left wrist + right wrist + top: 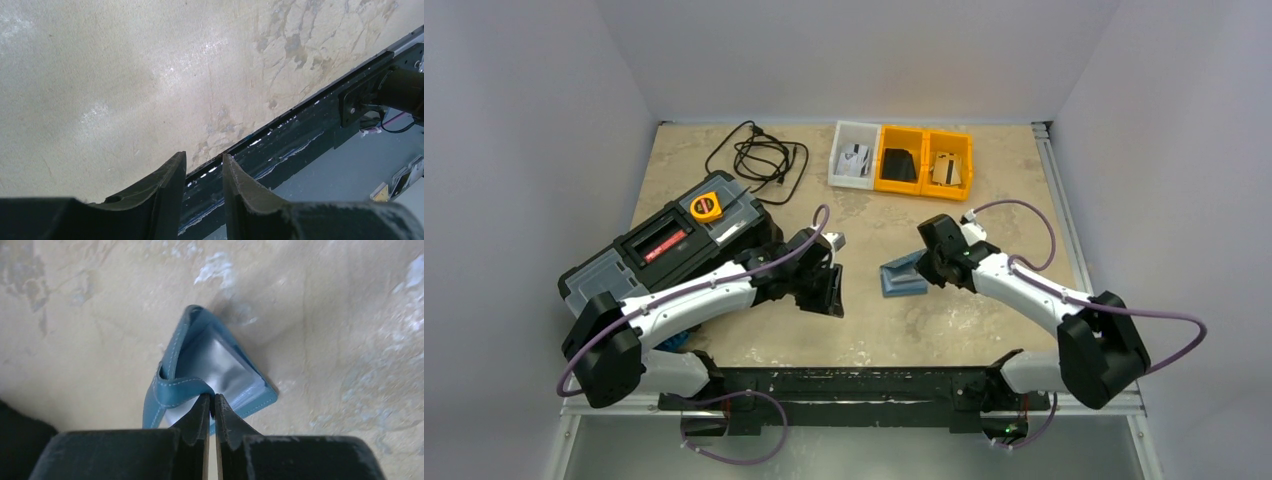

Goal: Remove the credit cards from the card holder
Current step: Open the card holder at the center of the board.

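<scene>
Right jaws clamped on the card holder [902, 277], left jaws slack over bare worktop [984, 190]!

The right jaws pinch the blue stitched edge of the card holder, which sits mid-worktop, spread in a wedge with its clear pocket showing. The left jaws stand a little apart, gripping nothing, tipped toward the near rail [280, 145], well apart from the holder. Along the far edge there are three bins in a row: a pale card [855, 158] in the white bin [856, 130], a black card [898, 166] in the middle yellow bin [894, 133], and a tan card [945, 168] in the right yellow bin [948, 138]. The black toolbox [674, 245] sits on the left.
</scene>
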Controlling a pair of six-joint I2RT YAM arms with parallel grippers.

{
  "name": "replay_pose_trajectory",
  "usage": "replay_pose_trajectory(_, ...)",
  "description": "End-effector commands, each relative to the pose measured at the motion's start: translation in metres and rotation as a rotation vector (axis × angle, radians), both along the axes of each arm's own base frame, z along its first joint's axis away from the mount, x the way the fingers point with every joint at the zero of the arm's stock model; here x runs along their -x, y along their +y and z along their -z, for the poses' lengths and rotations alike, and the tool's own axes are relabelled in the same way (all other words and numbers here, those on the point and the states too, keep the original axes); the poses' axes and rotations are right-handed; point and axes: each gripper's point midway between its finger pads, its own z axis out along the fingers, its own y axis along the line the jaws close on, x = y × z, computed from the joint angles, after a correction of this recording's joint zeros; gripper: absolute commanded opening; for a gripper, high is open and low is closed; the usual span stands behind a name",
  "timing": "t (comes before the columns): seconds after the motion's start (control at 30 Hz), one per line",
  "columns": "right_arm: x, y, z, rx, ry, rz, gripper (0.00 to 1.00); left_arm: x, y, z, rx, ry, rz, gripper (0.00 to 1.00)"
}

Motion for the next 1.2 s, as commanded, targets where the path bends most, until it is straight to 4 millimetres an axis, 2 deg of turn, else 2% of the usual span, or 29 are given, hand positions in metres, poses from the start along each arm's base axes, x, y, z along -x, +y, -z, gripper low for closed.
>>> replay_pose_trajectory(0.0, -0.02, -0.031, 0.008, 0.127, -0.012, 0.025, 0.0, -0.006, -0.015, -0.019, 0.059, -0.039, 0.015, 0.32)
replay_pose_trajectory(0.1, -0.024, -0.044, 0.014, 0.163, 0.0, 0.039, 0.0, -0.005, -0.015, -0.02, 0.058, -0.04, 0.017, 0.33)
replay_pose_trajectory(0.23, -0.026, -0.044, 0.009, 0.19, 0.0, -0.003, 0.0, -0.007, -0.019, -0.021, 0.063, -0.047, 0.025, 0.35)
replay_pose_trajectory(0.33, -0.023, -0.023, -0.002, 0.165, -0.02, -0.092, 0.0, -0.008, -0.023, -0.022, 0.063, -0.048, 0.031, 0.38)
replay_pose_trajectory(0.43, -0.011, 0.007, -0.019, 0.192, -0.045, -0.207, 0.0, -0.012, -0.024, -0.024, 0.061, -0.054, 0.012, 0.39)
replay_pose_trajectory(0.6, 0.016, 0.045, -0.04, 0.199, -0.049, -0.397, 0.0, -0.019, -0.011, -0.02, 0.004, -0.063, -0.09, 0.42)
replay_pose_trajectory(0.67, 0.027, 0.053, -0.044, 0.199, -0.047, -0.451, 0.0, -0.021, -0.008, -0.018, -0.005, -0.066, -0.114, 0.42)
replay_pose_trajectory(0.87, 0.049, 0.077, -0.064, 0.123, -0.067, -0.578, 0.0, -0.016, -0.02, -0.015, 0.081, -0.078, -0.072, 0.44)
replay_pose_trajectory(1.17, 0.053, 0.092, -0.076, 0.087, -0.08, -0.654, 0.0, -0.031, -0.033, -0.026, 0.146, -0.279, 0.022, 0.52)
